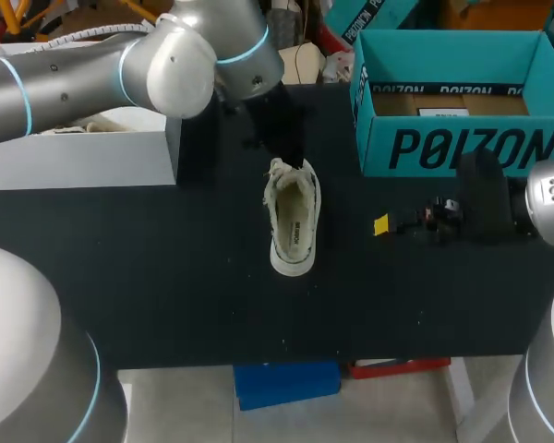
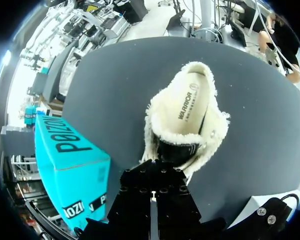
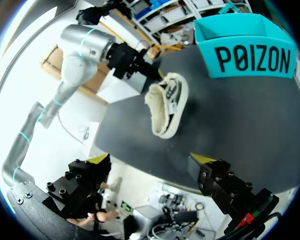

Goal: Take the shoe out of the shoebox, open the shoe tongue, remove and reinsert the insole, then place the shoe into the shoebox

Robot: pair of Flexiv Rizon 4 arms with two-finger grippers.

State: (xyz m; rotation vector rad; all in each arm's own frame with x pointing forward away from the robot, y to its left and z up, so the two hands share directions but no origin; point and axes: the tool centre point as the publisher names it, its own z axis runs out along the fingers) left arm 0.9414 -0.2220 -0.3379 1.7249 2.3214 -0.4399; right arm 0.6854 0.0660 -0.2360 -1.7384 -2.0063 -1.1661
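Far left of the head view: a white box (image 1: 83,157) on the black table (image 1: 166,295). Above it, in the upper left, the big grey left arm (image 1: 92,74), stretched out to the middle of the frame. At its end, the left gripper (image 1: 288,159), right up against the lace end of the shoe (image 1: 293,226). Its fingers are shut, close together in the left wrist view.

In the middle of the frame, the shoe, out of its box and on the table, opening up, heel end toward the bottom of the frame. Fluffy cream edge all round. Insole (image 1: 298,235) inside, with dark print on it.

Upper right: the blue-green shoebox (image 1: 457,148), open, well apart from the shoe. Below it, by the right edge, the right gripper (image 3: 150,160), fingers spread wide, nothing between the yellow tips (image 3: 202,159).
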